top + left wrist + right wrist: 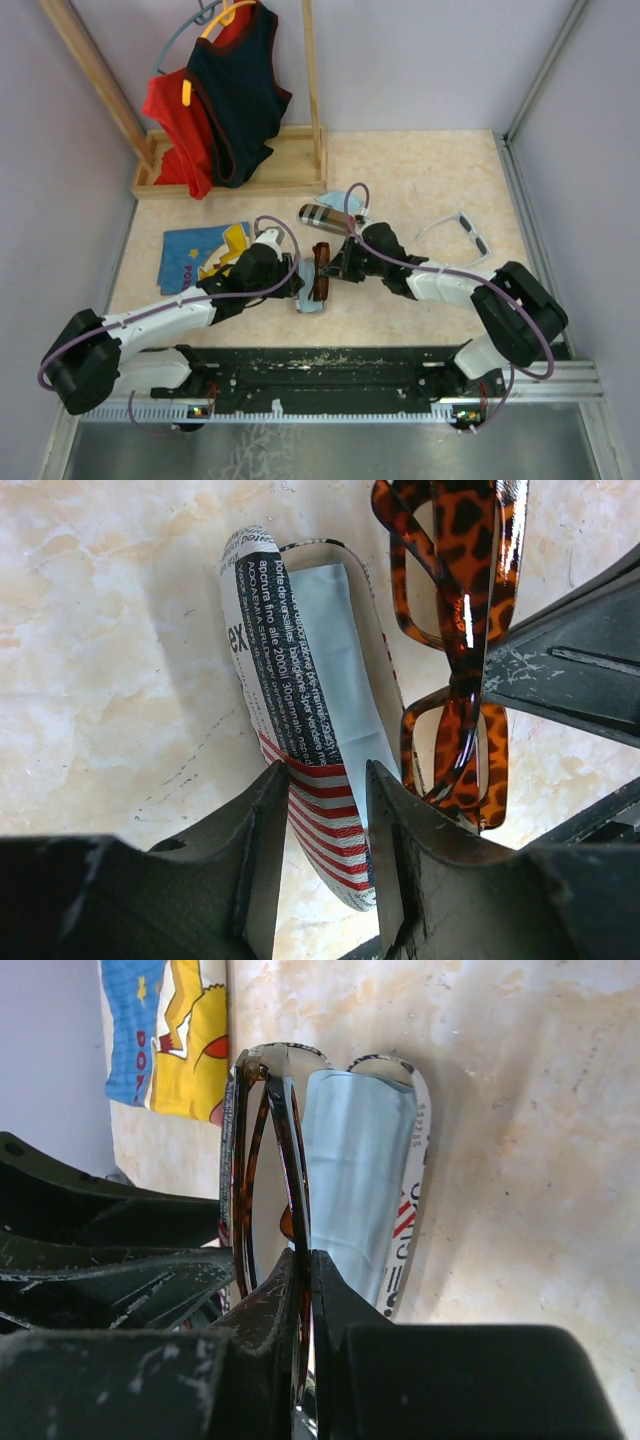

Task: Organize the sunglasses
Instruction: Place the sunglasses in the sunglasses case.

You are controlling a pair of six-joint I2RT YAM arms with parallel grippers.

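- Toward the near edge of the worktop (420,170), about midway along it, the left gripper (326,780) is clamped on the striped shell of the open flag-print case (280,660). One finger is outside the wall and one is inside.
- A light-blue cloth (330,650) lines the case and takes up most of its hollow.
- Just above the open case, over the half facing the right edge, the brown sunglasses (468,560) are held on edge. The right gripper (303,1260) has its fingers pinched together on their frame. I cannot tell whether the glasses touch the case.
- The two claws crowd each other here, the right one's dark body close against the case.
- Nearer the left edge lies a blue and yellow print cloth (200,255).
- Toward the right edge, well apart from both claws, the white sunglasses (470,232) lie open.
- Farther back at mid-worktop, the plaid case (322,217) rests against a second light-blue cloth (338,198).
- In the far left corner a wooden rack (240,175) carries a red top (175,130) and a navy top (240,90).
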